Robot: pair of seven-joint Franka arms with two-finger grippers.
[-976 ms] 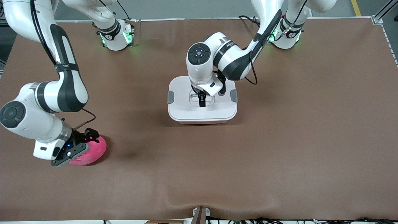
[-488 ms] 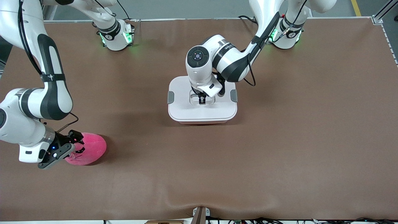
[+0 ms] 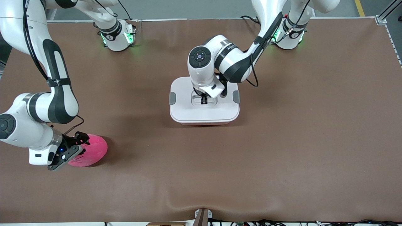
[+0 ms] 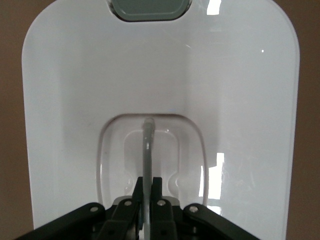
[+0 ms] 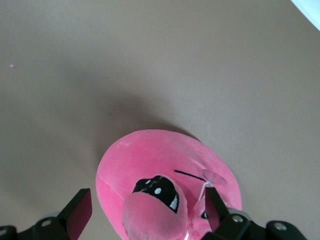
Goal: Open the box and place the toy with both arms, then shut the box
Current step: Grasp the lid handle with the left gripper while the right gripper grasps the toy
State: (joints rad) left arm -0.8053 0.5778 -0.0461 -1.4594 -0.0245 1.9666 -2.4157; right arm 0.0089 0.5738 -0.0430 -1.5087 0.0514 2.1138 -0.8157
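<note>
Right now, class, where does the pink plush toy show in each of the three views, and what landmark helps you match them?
Front view: the toy lies on the table at the right arm's end, under the right gripper.
Left wrist view: not in it; only the box lid.
Right wrist view: the toy sits between the open fingers.
Shared landmark: the brown table.

The right arm hides part of the toy [image 3: 91,152] (right wrist view crops its lower face)

We see a brown tabletop [image 3: 282,141] under each gripper, a grey floor [image 3: 188,9] at its edge, and cables [image 3: 251,222] along the near edge.
</note>
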